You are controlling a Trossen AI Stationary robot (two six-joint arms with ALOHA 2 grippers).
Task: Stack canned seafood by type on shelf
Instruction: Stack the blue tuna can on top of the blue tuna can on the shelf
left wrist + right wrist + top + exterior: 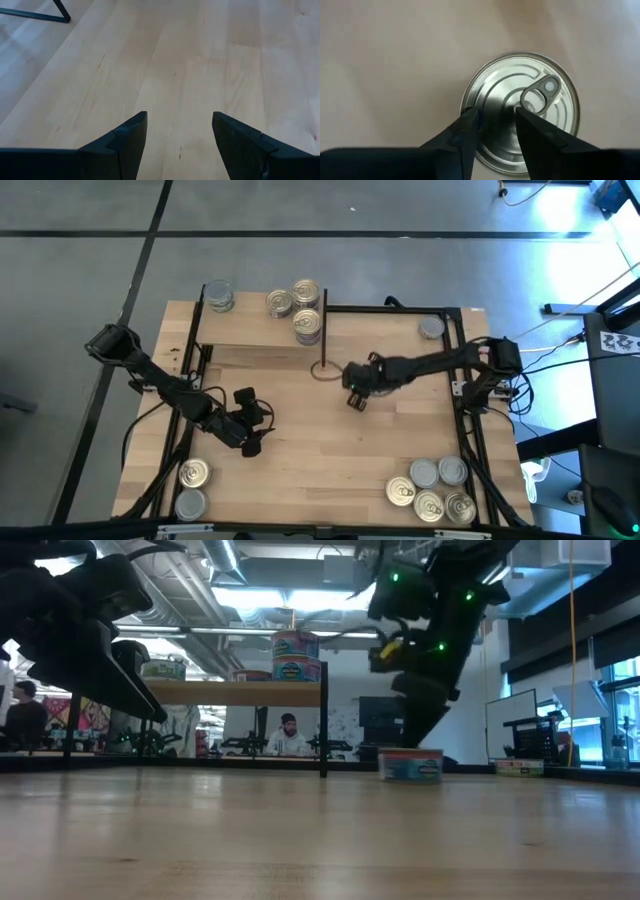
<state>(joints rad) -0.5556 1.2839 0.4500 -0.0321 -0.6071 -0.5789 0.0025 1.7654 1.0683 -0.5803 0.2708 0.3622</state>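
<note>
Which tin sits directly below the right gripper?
The lone tin on the bare tabletop mid-table, pull-tab up, under the right gripper, whose narrowly parted fingers hang above its lid. All other tins are on the shelf or clustered at table corners.

- The left hand (248,442) is hovering over bare table (330,450) left of the middle.
- The right hand (357,392) is hanging over mid-table, just beside the shelf's (250,330) front post.
- Tins are sitting in groups: shelf tins (300,305), front-right tins (435,490), front-left tins (192,488).
</note>
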